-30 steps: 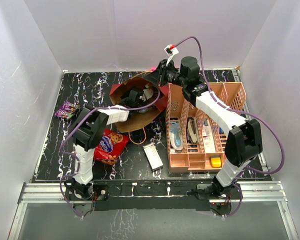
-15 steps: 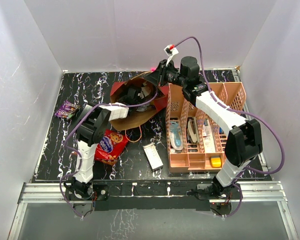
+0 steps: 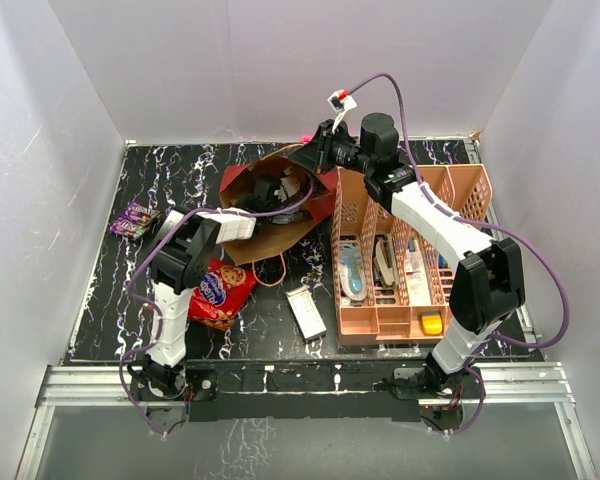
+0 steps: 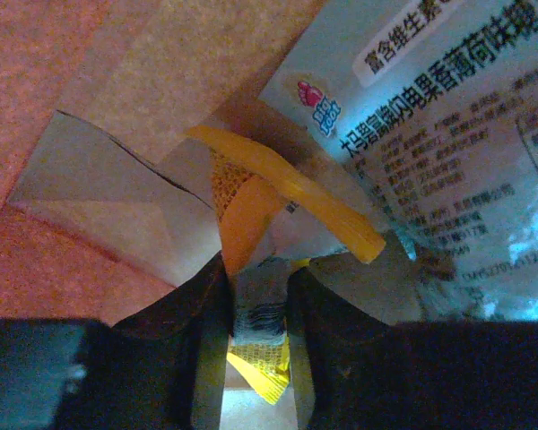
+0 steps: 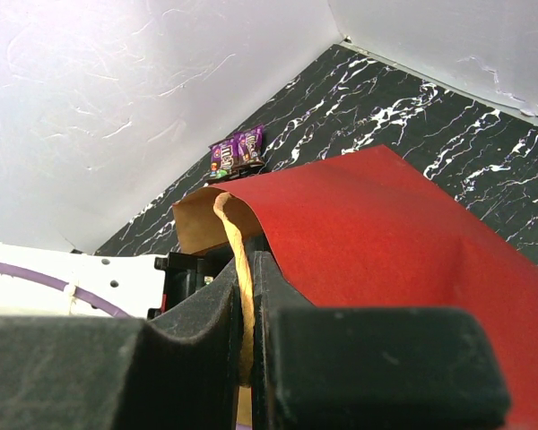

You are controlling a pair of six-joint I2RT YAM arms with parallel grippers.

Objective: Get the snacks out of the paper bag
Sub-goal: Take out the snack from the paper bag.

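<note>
The dark red paper bag lies on its side, its mouth facing the front. My right gripper is shut on its tan cord handle and holds the top edge up. My left gripper is inside the bag. It is shut on an orange-yellow wrapper, its jaws pinching the wrapper's end. A clear wrapper with printed text lies beside it against the kraft inside. The red cookie bag and purple wrappers lie outside on the table.
The pink rack with stationery stands right of the bag. A small white box lies in front of the bag. The bag's second cord handle loops on the table. Purple wrappers show by the left wall.
My left arm has shifted slightly with its gripper still inside the bag. The right arm and the bag's held edge have not moved.
</note>
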